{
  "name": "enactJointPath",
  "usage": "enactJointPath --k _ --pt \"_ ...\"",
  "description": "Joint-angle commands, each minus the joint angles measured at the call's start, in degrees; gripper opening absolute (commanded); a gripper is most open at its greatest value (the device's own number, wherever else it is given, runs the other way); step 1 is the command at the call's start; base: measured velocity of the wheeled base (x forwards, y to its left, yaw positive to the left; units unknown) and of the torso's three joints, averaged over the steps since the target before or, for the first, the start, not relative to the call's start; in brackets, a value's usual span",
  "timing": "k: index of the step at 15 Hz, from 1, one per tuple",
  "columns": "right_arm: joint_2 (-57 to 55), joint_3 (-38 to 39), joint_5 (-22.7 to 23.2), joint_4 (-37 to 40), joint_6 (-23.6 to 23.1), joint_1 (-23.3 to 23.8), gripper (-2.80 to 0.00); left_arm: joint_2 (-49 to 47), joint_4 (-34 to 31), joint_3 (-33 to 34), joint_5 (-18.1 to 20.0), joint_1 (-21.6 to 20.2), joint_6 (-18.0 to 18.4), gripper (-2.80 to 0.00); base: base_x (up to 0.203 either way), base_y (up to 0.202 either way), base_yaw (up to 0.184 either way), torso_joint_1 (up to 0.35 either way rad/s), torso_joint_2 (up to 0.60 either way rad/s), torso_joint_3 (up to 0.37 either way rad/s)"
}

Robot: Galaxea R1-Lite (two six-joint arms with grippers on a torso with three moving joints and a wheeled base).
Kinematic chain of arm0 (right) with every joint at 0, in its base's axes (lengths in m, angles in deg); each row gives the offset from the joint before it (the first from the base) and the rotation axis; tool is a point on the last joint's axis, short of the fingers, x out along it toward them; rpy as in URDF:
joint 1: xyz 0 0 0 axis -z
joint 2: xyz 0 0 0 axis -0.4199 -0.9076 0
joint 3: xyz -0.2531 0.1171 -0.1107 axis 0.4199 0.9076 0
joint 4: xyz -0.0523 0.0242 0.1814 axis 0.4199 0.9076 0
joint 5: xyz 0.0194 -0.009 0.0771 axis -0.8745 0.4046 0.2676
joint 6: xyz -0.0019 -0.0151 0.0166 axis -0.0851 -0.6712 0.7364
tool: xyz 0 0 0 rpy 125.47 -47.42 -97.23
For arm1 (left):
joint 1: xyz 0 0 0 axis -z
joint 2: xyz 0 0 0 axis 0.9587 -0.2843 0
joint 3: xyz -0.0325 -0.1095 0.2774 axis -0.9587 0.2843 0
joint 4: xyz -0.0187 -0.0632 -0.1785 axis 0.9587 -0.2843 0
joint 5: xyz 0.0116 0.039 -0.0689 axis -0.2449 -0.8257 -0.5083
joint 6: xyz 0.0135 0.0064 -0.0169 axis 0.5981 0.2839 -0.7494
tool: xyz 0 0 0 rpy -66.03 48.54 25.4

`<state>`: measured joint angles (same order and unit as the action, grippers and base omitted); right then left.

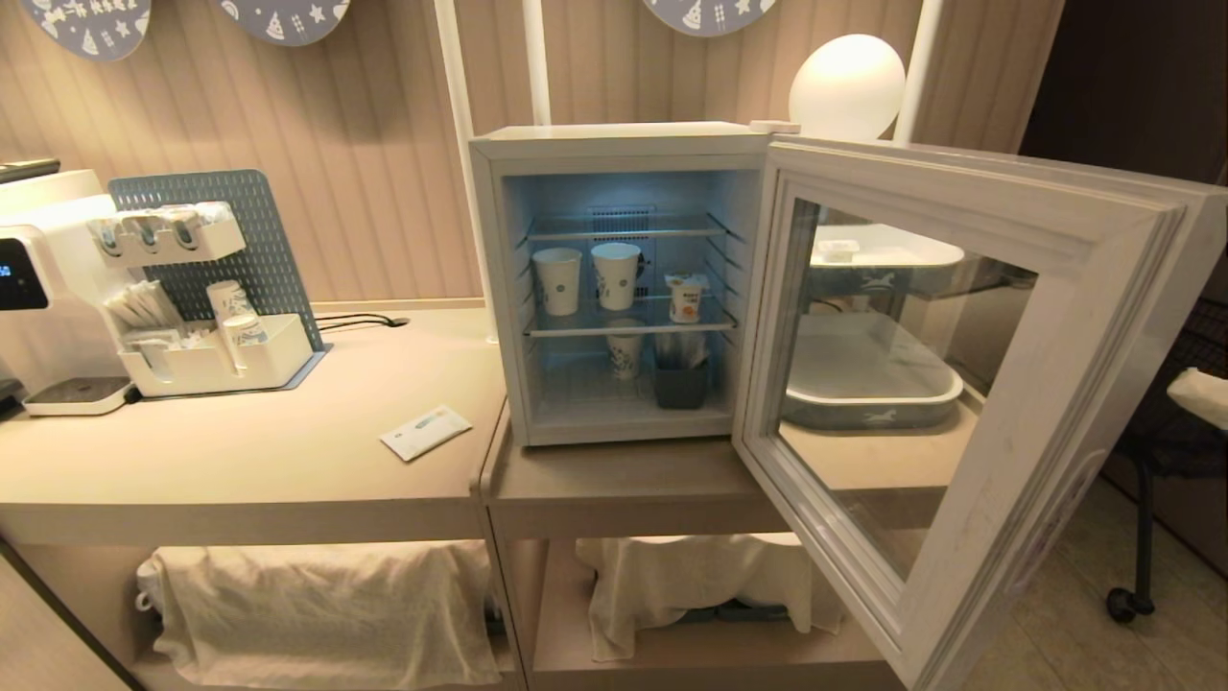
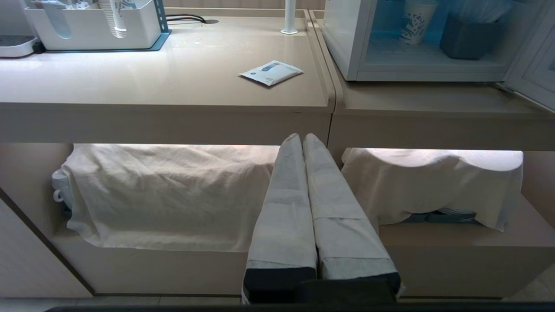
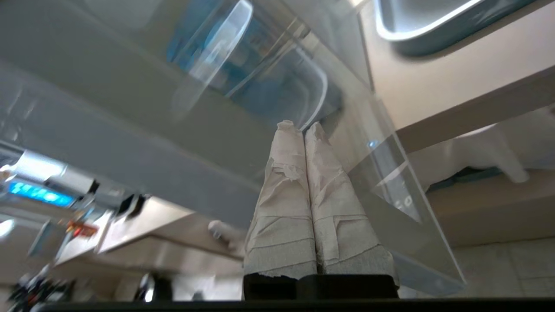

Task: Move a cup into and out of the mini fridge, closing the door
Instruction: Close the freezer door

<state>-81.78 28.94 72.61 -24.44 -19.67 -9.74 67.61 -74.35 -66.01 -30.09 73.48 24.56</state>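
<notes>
No legible txt on anything; drinks machine display point(image 1: 11, 274) unreadable.

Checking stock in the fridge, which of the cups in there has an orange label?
The short cup at the right end of the middle shelf, foil-lidded. The three paper cups are taller, with bluish prints.

Head camera above open fridge point(image 1: 614, 288)

White cloths point(image 1: 317, 614) cover the lower shelf, hiding what lies beneath. The door point(image 1: 969, 384) runs off the head view at four o'clock. The drinks machine point(image 1: 38, 288) is cropped at nine o'clock. Print on the packet point(image 1: 426, 431) is unreadable.
</notes>
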Motion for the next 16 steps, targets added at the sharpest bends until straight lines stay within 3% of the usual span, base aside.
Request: enactJointPath --k 1,5,10,16 --pt "-11.4 -2.1 7.2 -1.5 1.1 2.2 -2.80 -0.1 0.0 0.1 0.0 0.0 0.0 -2.80 0.000 0.000 0.000 0.000 0.00 0.000" --pt "-18.7 -4.5 12.2 -4.5 7.3 1.4 -2.80 -0.1 0.0 0.1 0.0 0.0 -0.3 -2.80 0.000 0.000 0.000 0.000 0.00 0.000" --pt "-17.4 -2.2 11.7 -8.5 14.4 -8.9 -2.80 -0.1 0.0 0.1 0.0 -0.1 -0.4 -2.80 0.000 0.000 0.000 0.000 0.00 0.000" --pt "-17.3 -2.7 -0.3 -14.7 15.4 -27.3 -2.80 0.0 0.0 0.1 0.0 0.0 -0.5 -2.80 0.000 0.000 0.000 0.000 0.00 0.000"
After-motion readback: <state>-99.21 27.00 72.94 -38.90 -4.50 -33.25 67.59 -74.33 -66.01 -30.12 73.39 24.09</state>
